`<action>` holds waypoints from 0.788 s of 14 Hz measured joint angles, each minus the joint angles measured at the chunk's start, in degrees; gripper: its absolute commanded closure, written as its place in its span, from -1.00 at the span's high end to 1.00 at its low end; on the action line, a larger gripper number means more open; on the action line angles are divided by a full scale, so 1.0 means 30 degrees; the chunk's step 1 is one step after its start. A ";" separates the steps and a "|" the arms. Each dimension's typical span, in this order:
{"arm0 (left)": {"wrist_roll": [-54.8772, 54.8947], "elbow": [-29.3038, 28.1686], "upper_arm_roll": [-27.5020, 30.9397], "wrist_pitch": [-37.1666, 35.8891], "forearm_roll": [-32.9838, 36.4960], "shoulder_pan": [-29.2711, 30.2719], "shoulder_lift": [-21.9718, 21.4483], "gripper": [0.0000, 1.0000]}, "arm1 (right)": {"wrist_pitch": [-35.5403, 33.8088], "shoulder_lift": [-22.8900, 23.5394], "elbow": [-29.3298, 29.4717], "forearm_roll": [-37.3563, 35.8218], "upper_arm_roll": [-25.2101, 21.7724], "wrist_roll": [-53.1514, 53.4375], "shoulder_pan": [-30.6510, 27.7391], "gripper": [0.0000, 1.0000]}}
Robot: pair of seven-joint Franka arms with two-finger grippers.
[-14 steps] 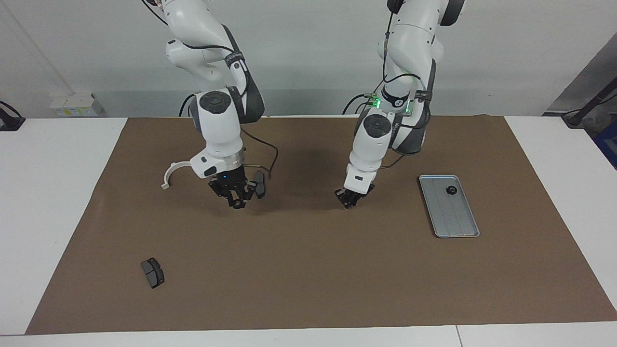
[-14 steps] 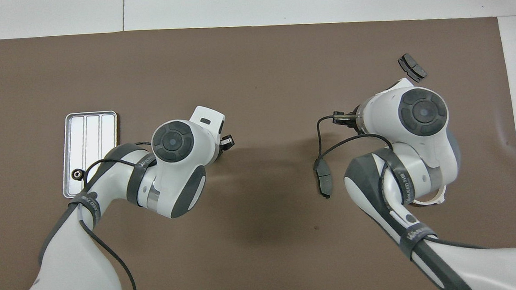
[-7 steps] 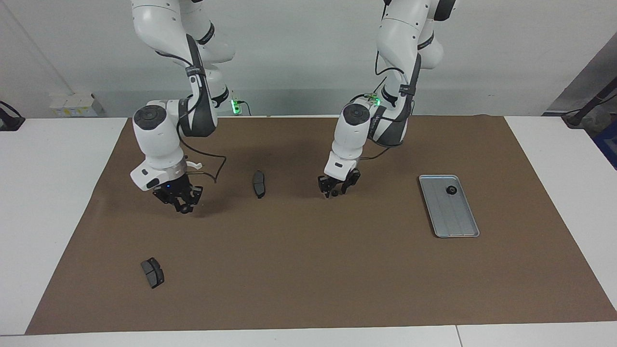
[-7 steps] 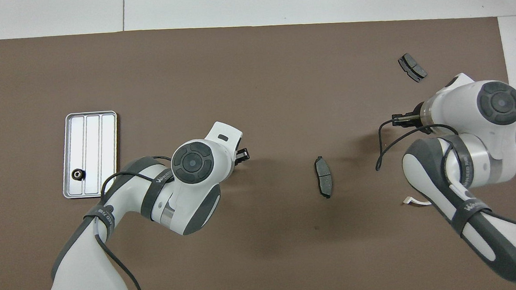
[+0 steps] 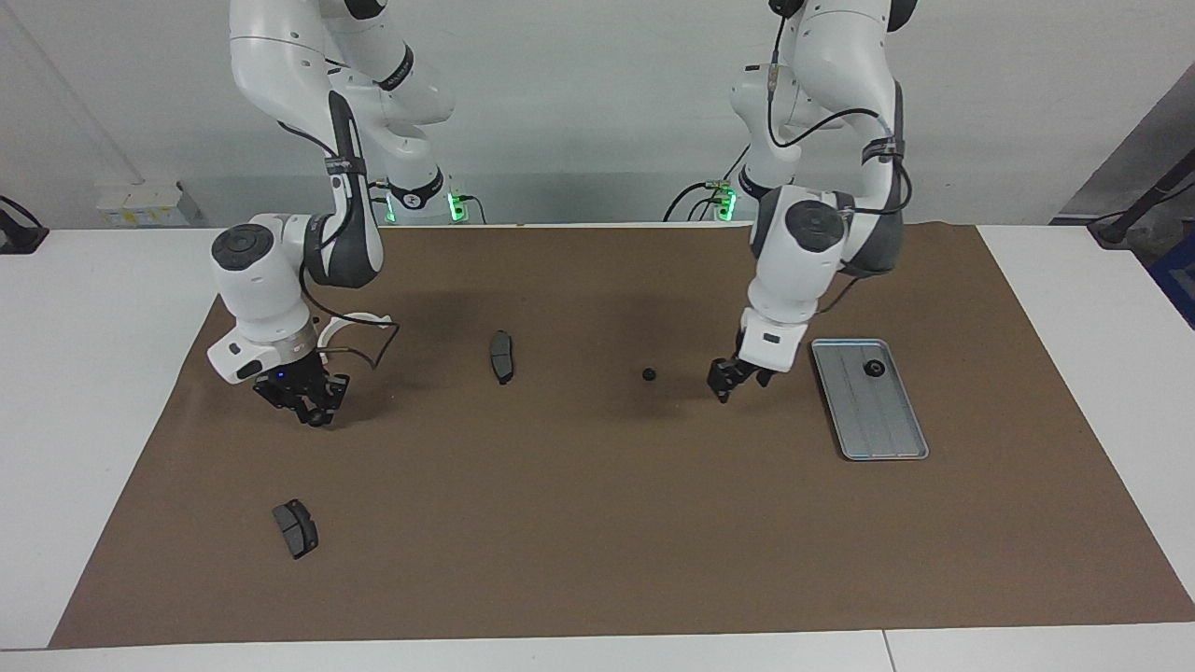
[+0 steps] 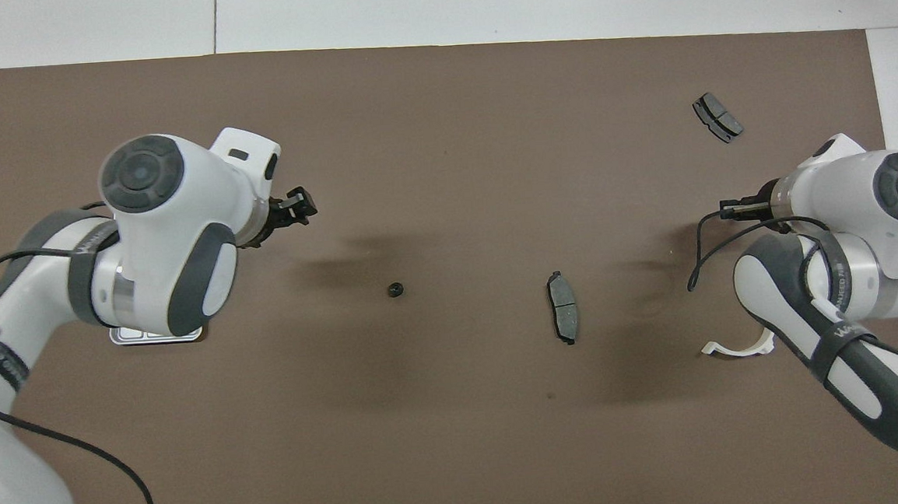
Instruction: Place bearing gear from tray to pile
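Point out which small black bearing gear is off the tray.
The small black round bearing gear lying on the brown mat; the other black gear sits in the silver ridged metal tray.

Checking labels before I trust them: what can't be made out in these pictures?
- Tray: overhead view, nearly all under the left arm; its gear unseen there.
- White bracket: both views, partly covered by the right arm.
- Right gripper: overhead view, under its own wrist.

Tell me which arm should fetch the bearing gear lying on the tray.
Left. The left gripper hangs just beside the tray, where the bearing gear sits. The right gripper is toward the right arm's end of the table, near the white bracket.
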 measured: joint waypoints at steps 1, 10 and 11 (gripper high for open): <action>0.1083 -0.0024 0.0009 -0.0211 0.0000 0.0796 -0.0074 0.59 | 0.0000 0.0029 0.0000 0.0001 0.0026 0.0000 0.0000 1.00; 1.1243 -0.1964 0.0015 -0.0851 0.0000 0.6066 -0.0499 0.51 | -0.2099 -0.1106 0.1209 0.0036 0.0796 0.3101 0.2274 1.00; 1.1967 -0.2408 0.0010 -0.0549 0.0000 0.6423 -0.0653 0.50 | -0.2299 -0.1142 0.1423 0.0037 0.0838 0.4597 0.3304 1.00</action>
